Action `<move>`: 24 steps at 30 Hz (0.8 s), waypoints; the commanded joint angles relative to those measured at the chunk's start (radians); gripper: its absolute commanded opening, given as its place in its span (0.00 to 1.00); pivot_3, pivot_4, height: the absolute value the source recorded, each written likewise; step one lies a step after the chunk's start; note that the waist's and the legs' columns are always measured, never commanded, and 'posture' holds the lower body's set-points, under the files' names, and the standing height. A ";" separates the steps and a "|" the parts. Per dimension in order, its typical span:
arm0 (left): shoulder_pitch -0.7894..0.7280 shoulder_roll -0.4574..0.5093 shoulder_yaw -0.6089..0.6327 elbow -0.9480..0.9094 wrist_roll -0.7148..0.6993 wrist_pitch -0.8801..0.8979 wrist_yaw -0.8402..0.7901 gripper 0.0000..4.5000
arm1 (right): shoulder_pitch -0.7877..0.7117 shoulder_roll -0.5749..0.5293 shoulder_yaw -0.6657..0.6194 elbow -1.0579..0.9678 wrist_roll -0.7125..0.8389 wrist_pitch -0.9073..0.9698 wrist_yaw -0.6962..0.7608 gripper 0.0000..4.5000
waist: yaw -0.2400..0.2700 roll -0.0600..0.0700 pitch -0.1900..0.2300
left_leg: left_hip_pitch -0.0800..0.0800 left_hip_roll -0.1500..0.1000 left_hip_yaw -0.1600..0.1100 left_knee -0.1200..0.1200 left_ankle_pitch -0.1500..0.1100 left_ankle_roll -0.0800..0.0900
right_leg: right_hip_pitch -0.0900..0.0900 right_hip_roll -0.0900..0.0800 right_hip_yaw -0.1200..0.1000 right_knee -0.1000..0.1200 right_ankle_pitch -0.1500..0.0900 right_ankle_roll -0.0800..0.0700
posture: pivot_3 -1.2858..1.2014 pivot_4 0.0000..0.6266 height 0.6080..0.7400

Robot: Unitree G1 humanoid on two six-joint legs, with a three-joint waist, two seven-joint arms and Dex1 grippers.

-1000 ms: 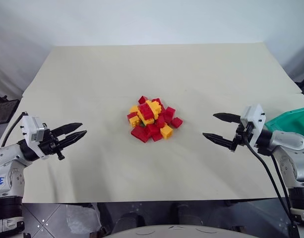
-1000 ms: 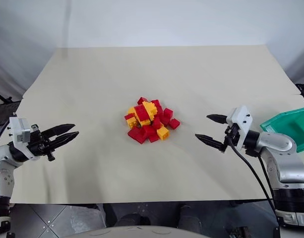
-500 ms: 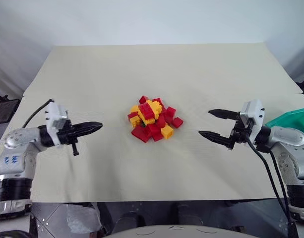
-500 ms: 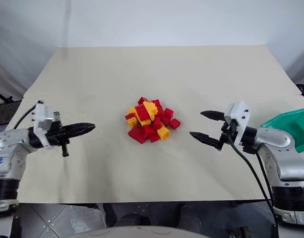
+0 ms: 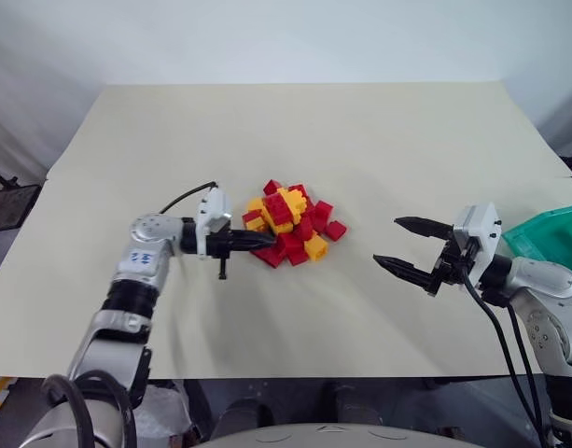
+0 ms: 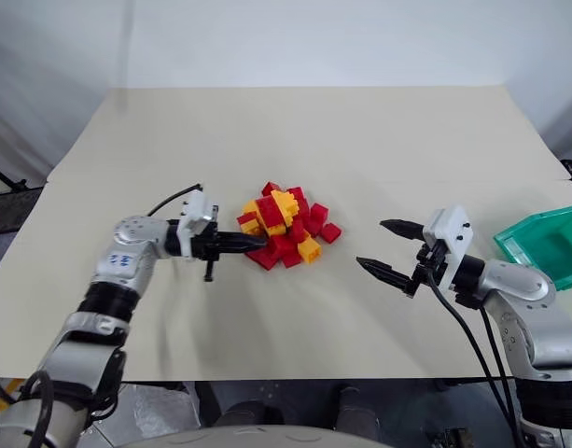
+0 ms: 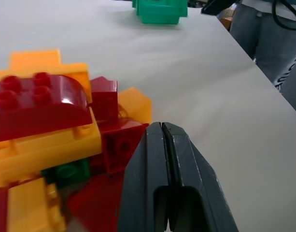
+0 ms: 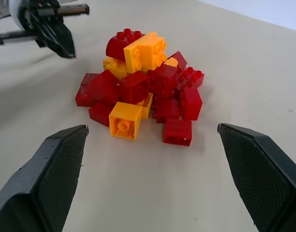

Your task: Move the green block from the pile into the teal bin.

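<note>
On the beige table (image 5: pixel 379 131): pile (image 5: pixel 287 224) of glossy red and yellow studded plastic bricks, blocky, some round-topped. Green block (image 7: pixel 70 171) wedged low under a yellow brick, mostly hidden; long axis cannot be told. Left gripper (image 5: pixel 265 241) clenched empty, smooth dark fingers level, tips at the pile's edge. Right gripper (image 5: pixel 407 247) spread wide, textured pads facing the pile. Teal bin (image 5: pixel 551 238), translucent, rimmed, at right edge.

The green block (image 7: pixel 68 172) lies low in the pile (image 5: pixel 287 224), covered by red and yellow bricks on top and around. The left gripper (image 5: pixel 267 241), fingers together, is at the pile's left edge. The table (image 5: pixel 295 140) around is free, and the way right to the teal bin (image 6: pixel 547 245) passes the right gripper (image 6: pixel 386 250), jaws wide.
</note>
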 commanded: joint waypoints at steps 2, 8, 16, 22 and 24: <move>-0.077 -0.065 0.006 0.202 0.069 -0.150 0.069 0.01 | 0.028 0.002 -0.056 -0.072 0.034 0.008 -0.035 1.00 | 0.001 -0.002 0.001 | 0.000 0.000 0.000 0.001 0.000 0.000 | 0.000 0.000 0.001 0.000 0.001 0.001 | 0.52 0.24 1.00; -0.174 -0.110 0.048 0.380 0.099 -0.242 0.158 0.01 | 0.049 0.001 -0.064 -0.092 0.043 0.014 -0.057 1.00 | 0.000 -0.004 0.002 | -0.002 0.001 0.000 0.001 -0.001 0.001 | -0.001 -0.001 0.001 -0.001 0.002 0.002 | 0.52 0.24 1.00; -0.271 -0.109 0.147 0.487 0.091 -0.231 0.262 0.01 | 0.030 -0.003 -0.057 -0.072 0.043 0.013 -0.063 1.00 | 0.000 -0.005 0.003 | -0.002 0.000 0.000 0.001 -0.001 0.002 | -0.001 -0.001 0.000 -0.001 0.002 0.002 | 0.52 0.24 1.00; -0.279 -0.092 0.152 0.518 0.136 -0.250 0.316 0.01 | 0.005 0.000 -0.045 -0.046 0.036 0.006 -0.057 1.00 | 0.000 -0.005 0.003 | -0.002 0.000 0.000 0.001 -0.001 0.003 | -0.001 -0.001 0.000 -0.002 0.002 0.003 | 0.52 0.24 1.00; -0.282 -0.093 0.154 0.521 0.144 -0.252 0.324 0.01 | -0.008 0.001 -0.041 -0.036 0.034 0.003 -0.053 1.00 | 0.001 -0.006 0.003 | -0.002 0.000 0.000 0.001 -0.001 0.003 | -0.001 -0.001 0.000 -0.002 0.002 0.003 | 0.52 0.24 1.00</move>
